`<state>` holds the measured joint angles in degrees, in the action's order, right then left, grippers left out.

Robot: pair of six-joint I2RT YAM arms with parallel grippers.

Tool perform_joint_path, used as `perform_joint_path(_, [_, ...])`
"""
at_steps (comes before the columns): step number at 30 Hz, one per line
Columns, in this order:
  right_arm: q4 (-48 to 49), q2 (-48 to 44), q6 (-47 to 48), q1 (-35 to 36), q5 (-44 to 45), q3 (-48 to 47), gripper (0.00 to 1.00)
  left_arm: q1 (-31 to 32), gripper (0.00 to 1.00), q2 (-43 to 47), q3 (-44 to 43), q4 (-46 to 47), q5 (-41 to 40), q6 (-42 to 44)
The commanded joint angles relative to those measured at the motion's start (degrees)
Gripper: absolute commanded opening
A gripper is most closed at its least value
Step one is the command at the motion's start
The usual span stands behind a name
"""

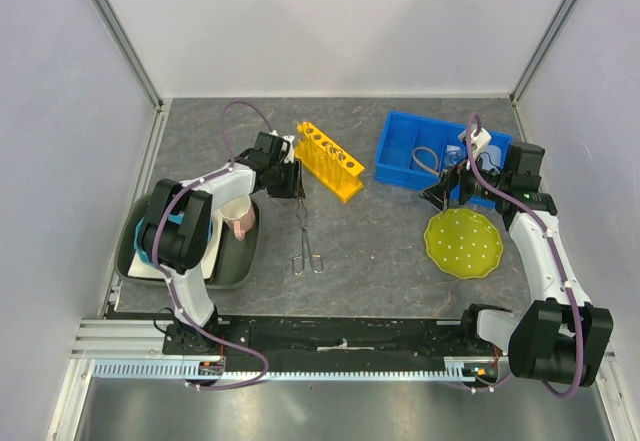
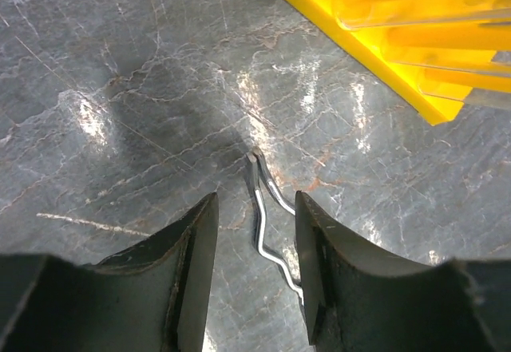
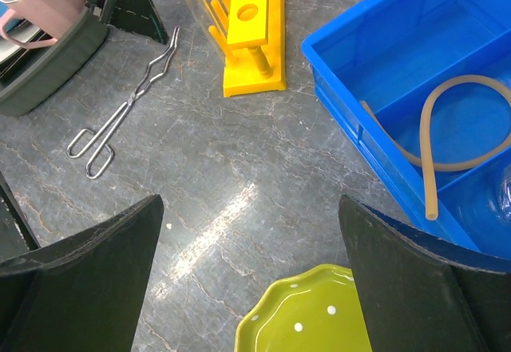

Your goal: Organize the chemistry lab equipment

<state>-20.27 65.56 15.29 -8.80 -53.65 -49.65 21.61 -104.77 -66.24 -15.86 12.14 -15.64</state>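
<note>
We see a robot test booth in a lab. It has plain white walls (image 1: 330, 21), metal posts (image 1: 118, 31) at the far corners, and a metal rail (image 1: 120, 341) along the grey bench's (image 1: 380, 261) near edge.

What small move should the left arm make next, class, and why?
Probably lower the left gripper a little and close it on the tongs. Its open jaws straddle the tongs' tip end, which lies flat on the table, not yet gripped.
</note>
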Motion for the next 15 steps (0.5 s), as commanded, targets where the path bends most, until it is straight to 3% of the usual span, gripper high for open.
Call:
perform_joint_path(1, [0.8,0.4,1.6,-0.2,-0.1,-2.0,0.98,0.1,0.49,-3.0,-2.7,2.9,-1.6,-2.2])
perform_joint_path(15, [0.7,1.2,1.7,-0.2,-0.1,-2.0,0.98,0.6,0.43,-6.6,-3.0,4.1,-3.4,-4.8])
